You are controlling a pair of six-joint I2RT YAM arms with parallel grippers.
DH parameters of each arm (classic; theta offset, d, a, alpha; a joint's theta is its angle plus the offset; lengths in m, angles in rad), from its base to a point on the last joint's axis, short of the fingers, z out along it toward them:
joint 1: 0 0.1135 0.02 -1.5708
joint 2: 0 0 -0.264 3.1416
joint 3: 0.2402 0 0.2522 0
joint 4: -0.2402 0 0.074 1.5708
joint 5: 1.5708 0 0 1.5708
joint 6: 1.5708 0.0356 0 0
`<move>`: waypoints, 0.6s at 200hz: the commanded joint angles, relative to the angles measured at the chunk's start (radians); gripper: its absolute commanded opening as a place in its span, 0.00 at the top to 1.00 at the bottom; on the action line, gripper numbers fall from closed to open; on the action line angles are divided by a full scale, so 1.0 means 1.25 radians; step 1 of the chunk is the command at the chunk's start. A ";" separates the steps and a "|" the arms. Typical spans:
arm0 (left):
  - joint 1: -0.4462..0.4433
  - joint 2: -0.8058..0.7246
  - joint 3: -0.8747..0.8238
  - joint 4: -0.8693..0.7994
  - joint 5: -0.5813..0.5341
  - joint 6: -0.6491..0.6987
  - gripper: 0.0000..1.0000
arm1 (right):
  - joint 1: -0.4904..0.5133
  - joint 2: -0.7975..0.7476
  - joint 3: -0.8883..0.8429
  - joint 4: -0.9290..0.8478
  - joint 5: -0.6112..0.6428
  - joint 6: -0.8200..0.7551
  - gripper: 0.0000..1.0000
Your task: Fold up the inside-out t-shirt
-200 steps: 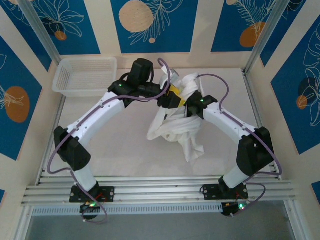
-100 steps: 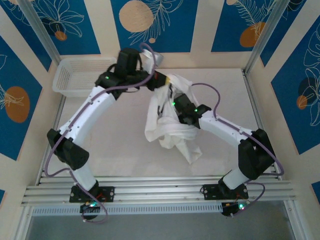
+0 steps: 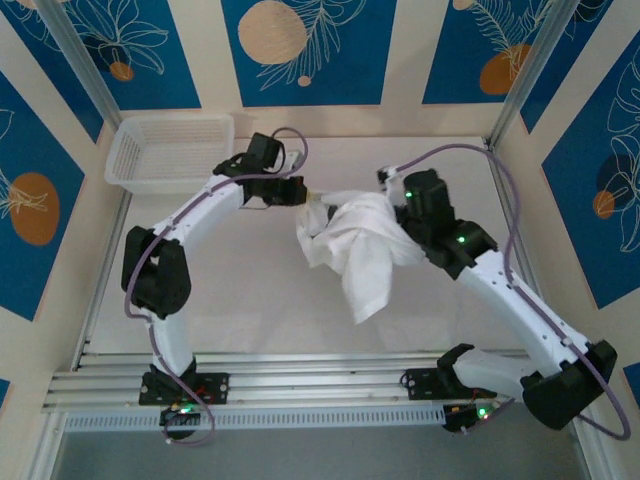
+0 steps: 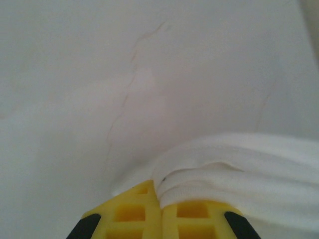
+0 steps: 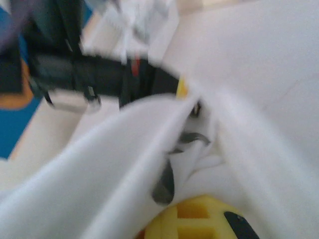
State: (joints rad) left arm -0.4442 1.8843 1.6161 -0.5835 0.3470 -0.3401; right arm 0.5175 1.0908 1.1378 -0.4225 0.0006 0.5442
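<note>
Pale counter point(image 3: 250, 300) stretched from the arm bases; over its middle the t-shirt point(image 3: 360, 250) hung bunched between both tools, the right tool point(image 5: 198, 223) clamped in cloth, the left tool point(image 4: 160, 219) pinching a hem. No fold was made yet.

left tool point(image 4: 160, 204) pinched shut (elbow bent) | right tool point(image 5: 199, 219) pinched shut, arm stretched forward

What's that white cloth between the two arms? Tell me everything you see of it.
A white t-shirt, soft wrinkled cloth, a dark print partly showing, bunched rather than spread. It hangs between the left gripper, which pinches a thick folded edge, and the right gripper, shut on another part, with a long tail drooping toward the table.
</note>
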 commanded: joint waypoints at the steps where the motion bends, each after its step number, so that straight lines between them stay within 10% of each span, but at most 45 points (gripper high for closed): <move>1: 0.051 0.015 -0.029 0.024 -0.048 -0.022 0.90 | -0.025 -0.043 0.045 0.126 -0.027 0.065 1.00; 36: 0.061 -0.096 -0.033 0.071 0.054 -0.031 0.17 | -0.030 -0.025 0.031 0.144 0.018 0.085 1.00; 120: -0.104 -0.257 0.088 0.122 0.365 -0.051 0.07 | -0.016 0.082 0.057 0.049 0.080 0.065 1.00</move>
State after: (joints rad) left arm -0.4561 1.5478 1.6890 -0.4217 0.6430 -0.4614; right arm 0.4881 1.1709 1.1473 -0.3492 0.0772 0.6281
